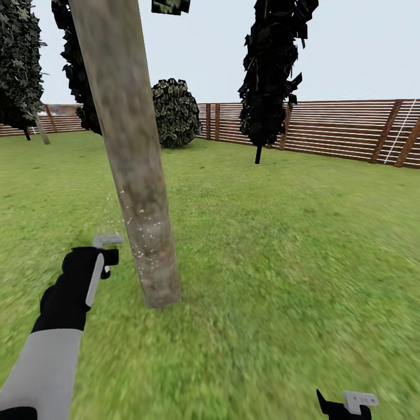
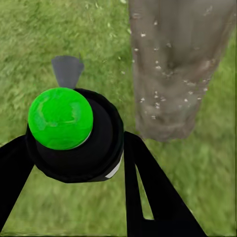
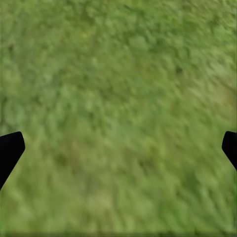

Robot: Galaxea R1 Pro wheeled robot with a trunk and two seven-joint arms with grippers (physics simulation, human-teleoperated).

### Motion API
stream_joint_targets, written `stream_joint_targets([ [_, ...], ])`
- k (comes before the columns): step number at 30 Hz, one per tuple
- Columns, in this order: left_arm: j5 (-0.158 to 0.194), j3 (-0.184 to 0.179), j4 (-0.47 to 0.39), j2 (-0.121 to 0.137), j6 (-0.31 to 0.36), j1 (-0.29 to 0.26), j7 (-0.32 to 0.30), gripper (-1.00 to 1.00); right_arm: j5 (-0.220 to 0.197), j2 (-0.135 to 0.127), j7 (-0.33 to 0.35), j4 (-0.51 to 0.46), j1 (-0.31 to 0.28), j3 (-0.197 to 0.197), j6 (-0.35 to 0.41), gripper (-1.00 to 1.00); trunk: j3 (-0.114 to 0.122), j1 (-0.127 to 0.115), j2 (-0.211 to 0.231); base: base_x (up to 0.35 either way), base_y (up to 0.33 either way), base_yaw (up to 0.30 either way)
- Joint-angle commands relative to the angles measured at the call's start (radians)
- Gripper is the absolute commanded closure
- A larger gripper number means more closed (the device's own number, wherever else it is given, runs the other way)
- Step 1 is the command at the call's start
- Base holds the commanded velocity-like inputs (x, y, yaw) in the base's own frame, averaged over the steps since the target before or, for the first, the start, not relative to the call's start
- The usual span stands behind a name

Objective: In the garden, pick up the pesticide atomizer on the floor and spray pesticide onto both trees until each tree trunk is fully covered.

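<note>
I have the left arm stretched forward and low over the lawn (image 1: 280,245), its grey forearm and black wrist running up from the lower left corner of the head view. The left gripper (image 1: 105,256) ends just beside the base of the near tree trunk (image 1: 131,163), apart from the bark. In the left wrist view its two black fingers (image 2: 148,192) are pinched on the pesticide atomizer (image 2: 74,136), a dark round body with a bright green cap, its grey nozzle pointing ahead. The trunk (image 2: 175,69) stands just past it, tilted in my head view. Tiny white specks of pesticide (image 1: 143,233) dot the lower bark and drift between the gripper and the trunk.

My right gripper (image 1: 347,405) hangs low at the bottom edge of the head view, well apart from the tree. In the right wrist view, I see its fingertips (image 3: 10,150) spread wide over bare grass. A second tree (image 1: 271,70) stands by the fence (image 1: 350,131).
</note>
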Motion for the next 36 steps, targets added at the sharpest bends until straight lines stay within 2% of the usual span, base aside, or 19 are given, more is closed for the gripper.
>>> stream_joint_targets([
  [1, -0.004, -0.002, 0.009, -0.005, -0.002, 0.02, -0.001, 1.0, 0.0, 0.0, 0.0, 0.0, 0.0, 0.0, 0.0, -1.0, 0.0, 0.0, 0.0, 0.0, 0.0, 0.0],
  [3, -0.004, -0.005, 0.044, -0.023, -0.008, 0.043, -0.002, 1.0, 0.0, 0.0, 0.0, 0.0, 0.0, 0.0, 0.0, -1.0, 0.0, 0.0, 0.0, 0.0, 0.0, 0.0],
  [5, -0.004, -0.008, 0.145, -0.04, -0.057, 0.059, -0.003, 1.0, 0.0, 0.0, 0.0, 0.0, 0.0, 0.0, 0.0, -1.0, 0.0, 0.0, 0.0, 0.0, 0.0, 0.0],
  [8, -0.004, -0.008, 0.279, -0.048, -0.172, 0.063, -0.002, 1.0, 0.0, 0.0, 0.0, 0.0, 0.0, 0.0, 0.0, -1.0, 0.0, 0.0, 0.0, 0.0, 0.0, 0.0],
  [9, -0.004, -0.007, 0.355, -0.05, -0.245, 0.064, -0.001, 1.0, 0.0, 0.0, 0.0, 0.0, 0.0, 0.0, 0.0, -1.0, 0.0, 0.0, 0.0, 0.0, 0.0, 0.0],
  [10, -0.004, -0.007, 0.392, -0.052, -0.282, 0.064, 0.0, 1.0, 0.0, 0.0, 0.0, 0.0, 0.0, 0.0, 0.0, -1.0, 0.0, 0.0, 0.0, 0.0, 0.0, 0.0],
  [13, -0.004, -0.006, 0.435, -0.065, -0.343, 0.064, 0.009, 1.0, 0.0, 0.0, 0.0, 0.008, 0.0, 0.0, 0.0, -1.0, 0.0, 0.0, 0.0, 0.0, 0.0, 0.0],
  [14, -0.004, -0.005, 0.477, -0.077, -0.372, 0.064, 0.013, 1.0, 0.0, 0.0, 0.0, 0.027, 0.0, 0.0, 0.0, -1.0, 0.0, 0.0, 0.0, 0.0, 0.0, 0.0],
  [16, -0.004, -0.005, 0.542, -0.084, -0.419, 0.064, 0.014, 1.0, 0.0, 0.0, 0.0, 0.036, 0.0, 0.0, 0.0, -1.0, 0.0, 0.0, 0.0, 0.0, 0.0, 0.0],
  [17, -0.004, -0.004, 0.599, -0.084, -0.491, 0.064, 0.015, 1.0, 0.0, 0.0, 0.0, 0.038, 0.0, 0.0, 0.0, -1.0, 0.0, 0.0, 0.0, 0.0, 0.0, 0.0],
  [19, -0.005, 0.001, 0.676, -0.084, -0.572, 0.064, 0.017, 1.0, 0.0, 0.0, 0.0, 0.039, 0.0, 0.0, 0.0, -1.0, 0.0, 0.0, 0.0, 0.0, 0.0, 0.0],
  [20, -0.008, 0.0, 0.706, -0.084, -0.59, 0.064, 0.018, 1.0, 0.0, 0.0, 0.0, 0.04, 0.0, 0.0, 0.0, -1.0, 0.0, 0.0, 0.0, 0.0, 0.0, 0.0],
  [24, -0.008, -0.003, 0.731, -0.084, -0.609, 0.067, 0.014, 1.0, 0.0, 0.0, 0.0, 0.04, 0.0, -0.001, 0.0, -1.0, 0.0, 0.0, 0.0, 0.0, 0.0, 0.0],
  [28, -0.012, -0.005, 0.736, -0.082, -0.6, 0.069, 0.013, 1.0, -0.001, 0.0, 0.0, 0.038, 0.0, -0.002, -0.001, -1.0, 0.0, 0.0, 0.0, 0.05, -0.042, 0.0],
  [32, -0.011, -0.006, 0.736, -0.083, -0.538, 0.069, 0.012, 1.0, -0.002, 0.0, 0.0, 0.038, 0.0, -0.001, -0.001, -1.0, 0.0, 0.0, 0.0, 0.171, -0.198, 0.006],
  [36, -0.012, -0.004, 0.736, -0.084, -0.511, 0.069, 0.012, 1.0, -0.002, 0.0, 0.0, 0.038, 0.0, 0.0, -0.002, -1.0, 0.0, 0.0, 0.0, 0.174, -0.224, 0.195],
])
